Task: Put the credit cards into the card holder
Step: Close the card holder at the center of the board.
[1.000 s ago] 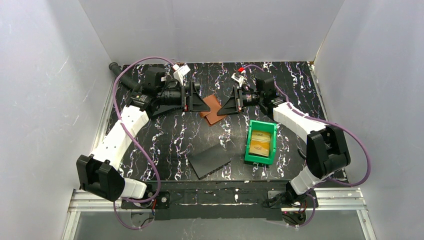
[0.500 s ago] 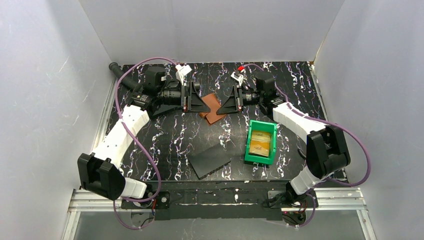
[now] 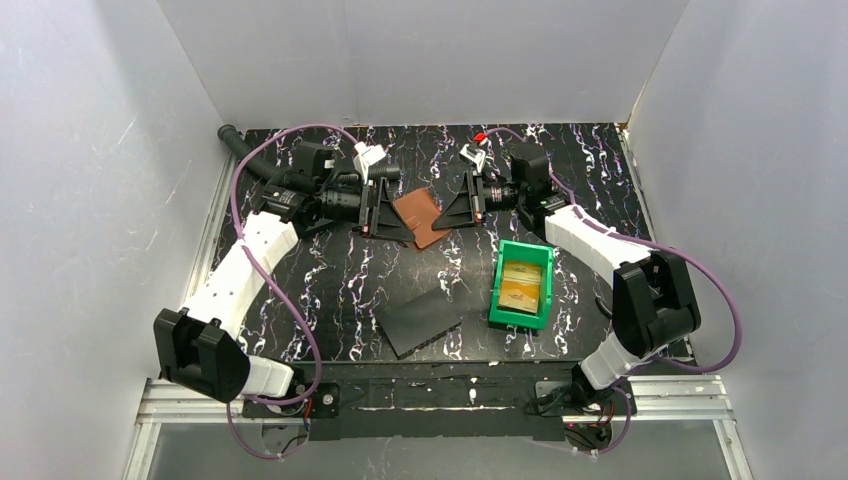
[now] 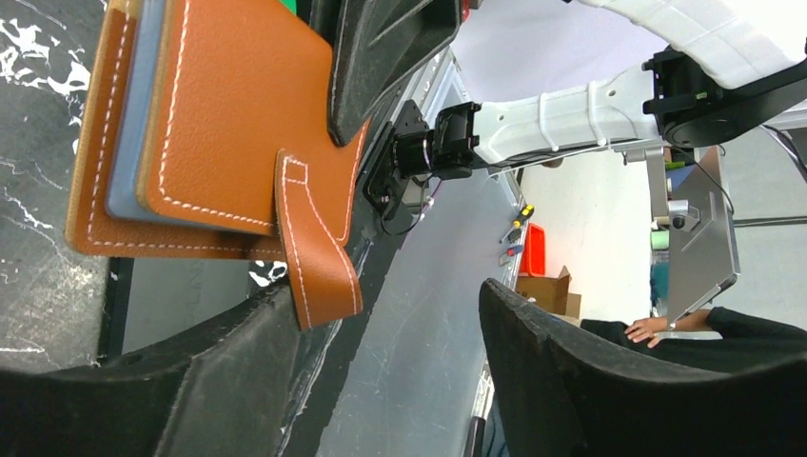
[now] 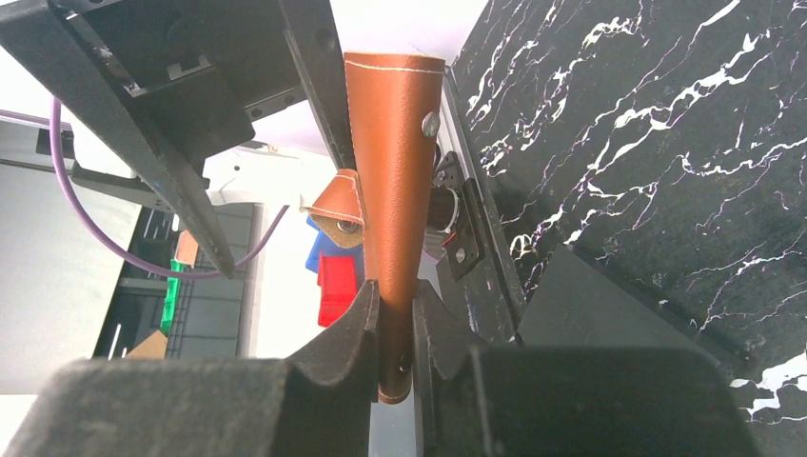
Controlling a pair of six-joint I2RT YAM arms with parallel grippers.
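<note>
My right claw clamps the brown leather folding card holder over the black marbled table, far middle. My left claw gapes beside its snap tab. Opening step, I reckon: pinch tab, spread.

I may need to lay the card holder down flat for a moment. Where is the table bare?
The table is bare between the left arm and the dark grey slab, and along its far edge. Crowded: the middle, where the right tool grips the card holder beside the left tool, and around the green bin of credit cards.
</note>
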